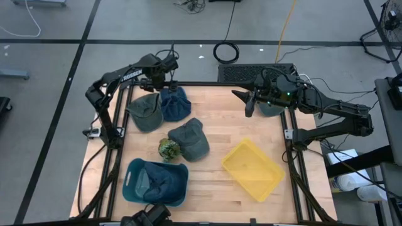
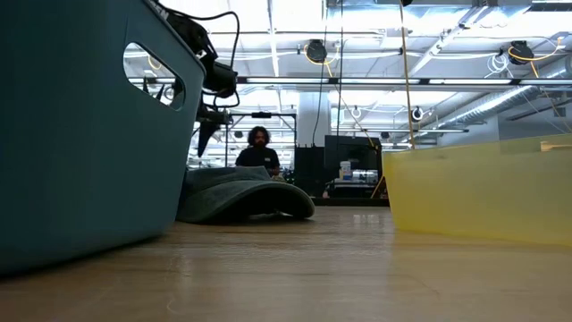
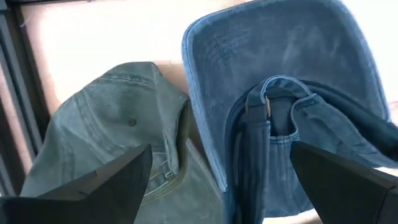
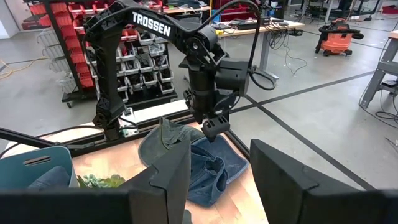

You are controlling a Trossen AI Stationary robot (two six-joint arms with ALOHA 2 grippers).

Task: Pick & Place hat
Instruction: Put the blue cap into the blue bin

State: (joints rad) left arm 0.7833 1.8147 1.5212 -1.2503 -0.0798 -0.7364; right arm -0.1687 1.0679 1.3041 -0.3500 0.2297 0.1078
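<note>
Several hats lie on the wooden table. A blue hat (image 1: 176, 104) lies upside down at the far left, next to a green hat (image 1: 145, 112). A grey-green hat (image 1: 190, 139) sits mid-table, with a small leafy plant (image 1: 168, 149) beside it. My left gripper (image 1: 164, 83) hovers open just above the blue hat (image 3: 280, 74), its fingers standing either side of the back strap (image 3: 267, 115), with the green hat (image 3: 118, 118) alongside. My right gripper (image 1: 249, 103) hangs open over the far right of the table and holds nothing (image 4: 217, 180).
A teal basket (image 1: 133, 188) with blue hats inside stands at the near left. A yellow tray (image 1: 252, 169) lies near right. A grey-green shape (image 1: 271, 110) lies partly under the right arm. Bare wood shows mid-table. A person (image 2: 259, 152) sits beyond the far edge.
</note>
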